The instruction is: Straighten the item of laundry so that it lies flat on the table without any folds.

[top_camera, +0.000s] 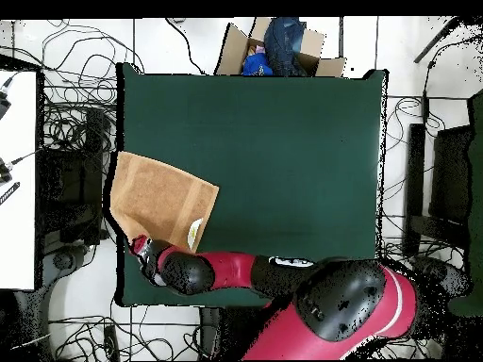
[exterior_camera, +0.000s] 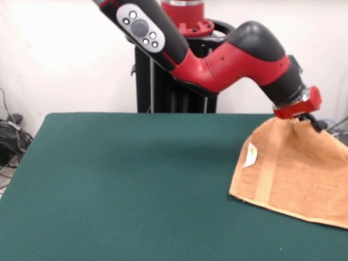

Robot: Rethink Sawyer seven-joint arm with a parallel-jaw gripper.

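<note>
The orange-tan towel (exterior_camera: 299, 174) is at the right edge of the green table (exterior_camera: 136, 179) in the front view. It is pulled up to a peak under my gripper (exterior_camera: 296, 117), which is shut on its top. The cloth drapes down from there like a tent and its lower edge rests on the table. A white tag (exterior_camera: 250, 155) and a woven band (exterior_camera: 269, 168) show on its left side. In the overhead view the towel (top_camera: 160, 198) lies at the table's (top_camera: 283, 141) left edge, partly over it, with my gripper (top_camera: 141, 247) at its near corner.
My red and black arm (exterior_camera: 234, 60) reaches from the pedestal (exterior_camera: 168, 87) over the table's far right. A cardboard box (top_camera: 274, 47) with blue things stands beyond the far edge. Cables lie on the floor all round. A white surface (top_camera: 17, 179) stands at the left.
</note>
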